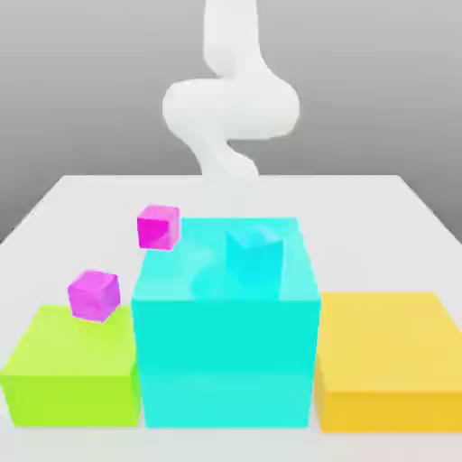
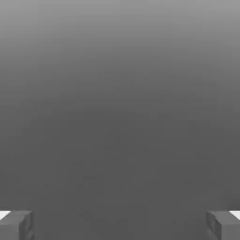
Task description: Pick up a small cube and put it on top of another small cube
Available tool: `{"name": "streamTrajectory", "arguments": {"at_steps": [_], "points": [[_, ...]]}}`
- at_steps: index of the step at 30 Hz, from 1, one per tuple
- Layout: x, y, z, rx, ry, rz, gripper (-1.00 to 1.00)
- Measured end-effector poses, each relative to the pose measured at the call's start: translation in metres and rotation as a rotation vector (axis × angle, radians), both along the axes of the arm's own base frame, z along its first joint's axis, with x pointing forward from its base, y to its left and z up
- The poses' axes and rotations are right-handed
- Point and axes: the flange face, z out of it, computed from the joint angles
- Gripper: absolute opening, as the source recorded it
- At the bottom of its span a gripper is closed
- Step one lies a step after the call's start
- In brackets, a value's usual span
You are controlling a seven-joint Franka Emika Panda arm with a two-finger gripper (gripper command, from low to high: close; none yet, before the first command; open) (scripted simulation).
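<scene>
The open, empty gripper [image 2: 120, 226] belongs to a white arm [image 1: 232, 108] beyond the blocks [image 1: 226, 361], with two pinkish cubes [image 1: 159, 227] nearer the exterior view's left; which cube to lift, I cannot tell.

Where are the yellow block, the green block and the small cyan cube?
Yellow block [image 1: 383, 347], exterior view, top face.
Green block [image 1: 72, 400], exterior view, front face.
Small cyan cube [image 1: 254, 262], exterior view, front side.
</scene>
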Motion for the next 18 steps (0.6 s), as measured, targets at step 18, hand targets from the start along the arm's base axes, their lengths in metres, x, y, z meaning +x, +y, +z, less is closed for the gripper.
{"name": "streamTrajectory", "arguments": {"at_steps": [18], "points": [[0.135,-0.192,-0.24,0.318,0.346,-0.774,0.0]]}}
